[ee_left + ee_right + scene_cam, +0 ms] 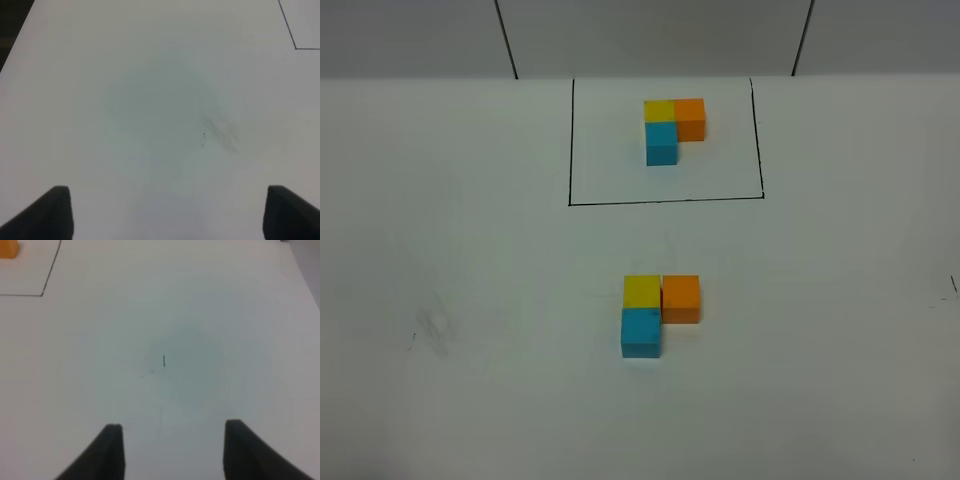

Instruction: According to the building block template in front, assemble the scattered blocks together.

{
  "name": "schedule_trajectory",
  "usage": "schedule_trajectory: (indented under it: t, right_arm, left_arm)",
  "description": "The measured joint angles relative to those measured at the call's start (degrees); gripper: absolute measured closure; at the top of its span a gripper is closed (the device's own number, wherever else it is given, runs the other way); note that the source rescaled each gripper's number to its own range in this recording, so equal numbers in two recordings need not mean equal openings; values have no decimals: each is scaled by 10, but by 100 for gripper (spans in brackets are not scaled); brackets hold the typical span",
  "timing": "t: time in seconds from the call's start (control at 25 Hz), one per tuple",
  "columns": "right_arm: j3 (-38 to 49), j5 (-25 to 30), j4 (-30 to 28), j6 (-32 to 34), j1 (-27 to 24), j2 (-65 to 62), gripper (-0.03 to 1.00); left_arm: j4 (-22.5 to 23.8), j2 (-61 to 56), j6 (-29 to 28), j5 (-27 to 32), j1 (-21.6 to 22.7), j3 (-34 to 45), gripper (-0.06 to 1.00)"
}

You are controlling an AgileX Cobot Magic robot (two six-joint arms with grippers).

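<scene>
Item 1, building block template (672,128): three small cubes in an L, yellow touching orange on its right and blue on its near side, inside a thin black drawn rectangle (570,140) at the far middle of the white counter (470,300).
Item 2, scattered blocks (658,312): yellow block (642,291), orange block (681,298) and blue block (641,332), grouped in the same L near the counter's centre, well apart from the rectangle; orange sits level with yellow, a thin gap between their sides.
Item 3, left gripper (167,212): jaws wide apart, empty, over bare counter with a grey smudge (220,131).
Item 4, right gripper (172,450): jaws apart, narrower gap, nothing between
</scene>
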Motion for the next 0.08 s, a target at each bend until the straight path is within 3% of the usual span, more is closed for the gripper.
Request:
schedule_trajectory:
  t: [0.08]
  right_arm:
    - [0, 0, 0, 0, 0, 0, 81]
  left_arm:
    - [0, 0, 0, 0, 0, 0, 31]
